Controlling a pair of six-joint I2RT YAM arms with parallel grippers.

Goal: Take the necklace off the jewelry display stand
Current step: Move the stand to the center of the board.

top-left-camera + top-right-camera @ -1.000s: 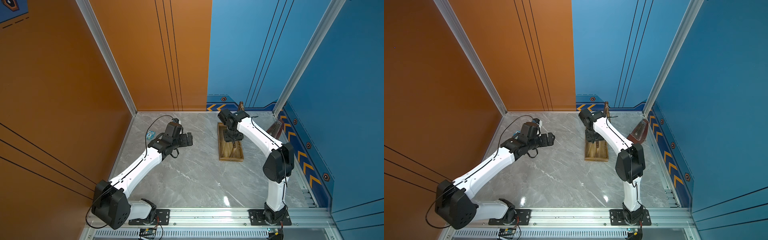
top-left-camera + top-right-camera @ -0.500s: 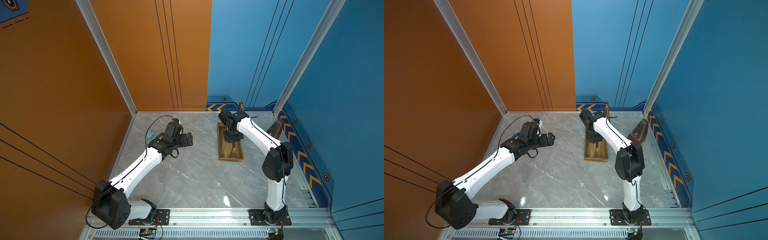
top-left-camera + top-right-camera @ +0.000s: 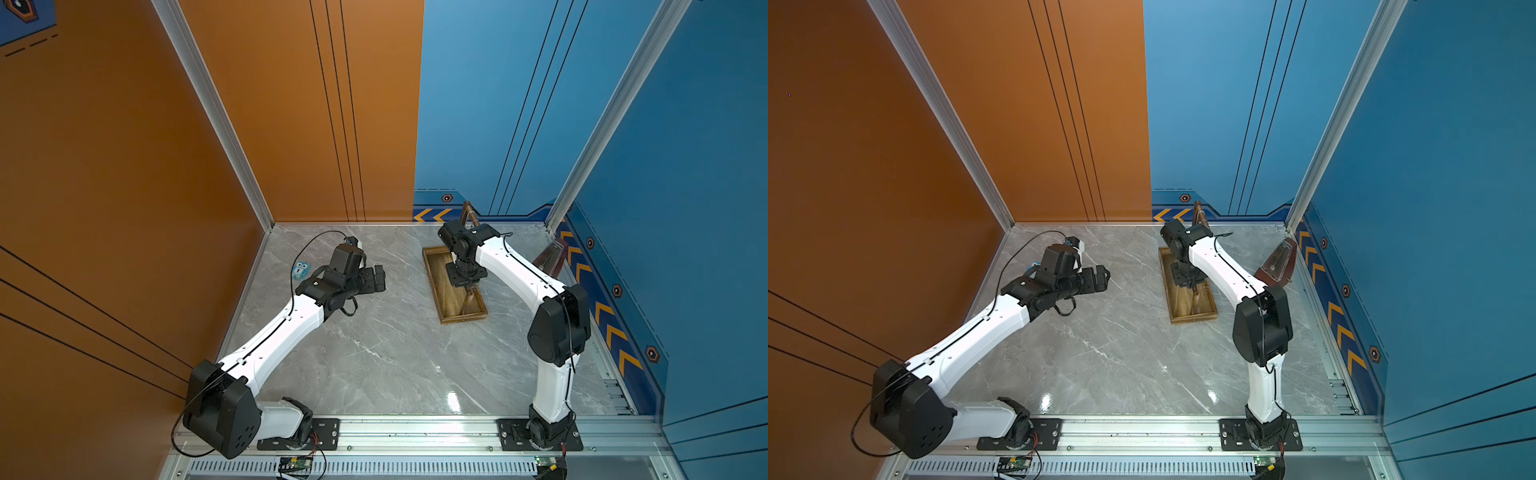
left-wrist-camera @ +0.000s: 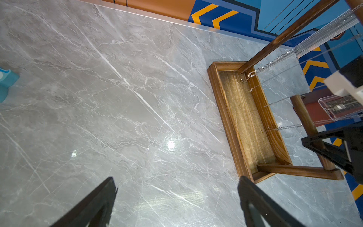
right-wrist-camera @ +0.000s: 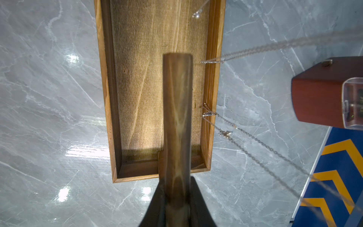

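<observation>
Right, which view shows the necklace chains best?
The right wrist view: the chains look close and sharp beside the stand. The left wrist view shows them fainter; in both top views they are too small.

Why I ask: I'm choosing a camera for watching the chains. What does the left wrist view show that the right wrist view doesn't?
Only the left wrist view shows the blue toy, the stand's far post and the open left hand. Only the right wrist view shows both fingers of the right hand hugging the rod, seen lengthwise. Both show the rod, the tray, the hanging chains and the red metronome.
</observation>
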